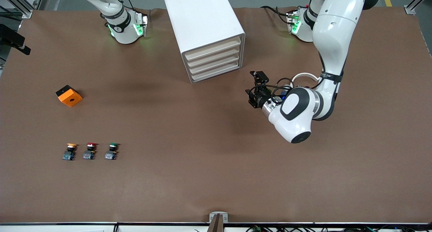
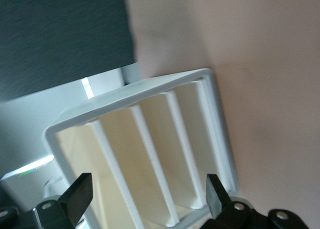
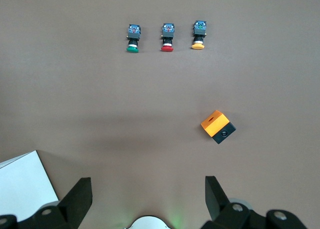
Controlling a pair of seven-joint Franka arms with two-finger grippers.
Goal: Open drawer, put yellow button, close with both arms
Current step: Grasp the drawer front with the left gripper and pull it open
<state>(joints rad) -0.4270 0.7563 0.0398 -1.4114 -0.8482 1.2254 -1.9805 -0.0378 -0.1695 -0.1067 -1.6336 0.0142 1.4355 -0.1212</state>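
Observation:
The white cabinet (image 1: 202, 19) stands between the arm bases, all four drawers shut. The top drawer (image 1: 212, 49) is flush with its front. In the left wrist view the cabinet fills part of the frame, with the top drawer (image 2: 80, 144) beside the cabinet's top face. My left gripper (image 1: 251, 88) is open and empty, hovering low by the cabinet's front corner at the left arm's end and facing the drawer fronts (image 2: 147, 196). The yellow button (image 1: 70, 150) stands on the table near the front camera at the right arm's end, also in the right wrist view (image 3: 198, 39). My right gripper (image 3: 147, 199) is open and empty, high over the table near its base, at the left edge of the front view.
A red-capped button (image 1: 90, 150) and a green-capped button (image 1: 111, 150) stand in a row beside the yellow one. An orange and black block (image 1: 69, 95) lies farther from the front camera than the buttons. The cabinet's corner (image 3: 25, 184) shows in the right wrist view.

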